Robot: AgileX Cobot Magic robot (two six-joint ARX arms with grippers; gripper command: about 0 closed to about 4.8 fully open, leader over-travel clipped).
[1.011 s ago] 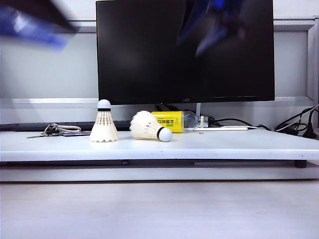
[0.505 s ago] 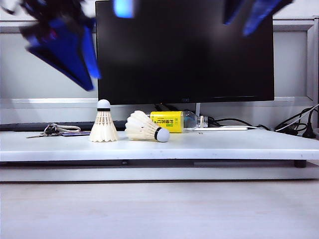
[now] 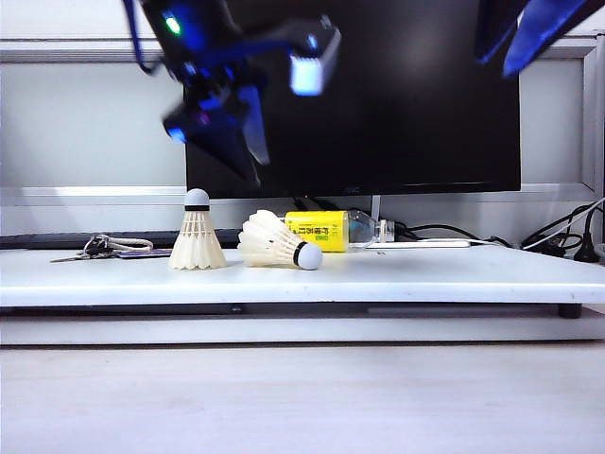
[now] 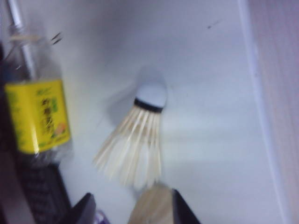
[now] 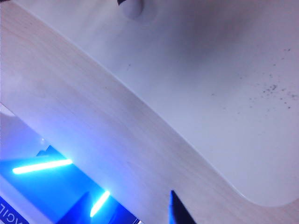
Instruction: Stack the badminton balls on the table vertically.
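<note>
Two feathered cone shuttlecocks (image 3: 198,236) (image 3: 277,242); end effectors (image 3: 232,132) (image 3: 520,33) aloft.

Cream-white badminton balls (image 3: 236,241) with black bands; yellow-labelled bottle (image 3: 336,230).

One shuttlecock (image 3: 197,234) stands upright beside another shuttlecock lying sideways (image 3: 278,242) on the table (image 3: 425,274).

On the table (image 3: 425,274), an upright shuttlecock (image 3: 197,232) stands left of a lying shuttlecock (image 3: 276,241), with a bottle (image 3: 336,230) behind. The left gripper (image 3: 232,142) hangs above them; the right gripper (image 3: 525,33) occupies the frame's upper right.
</note>
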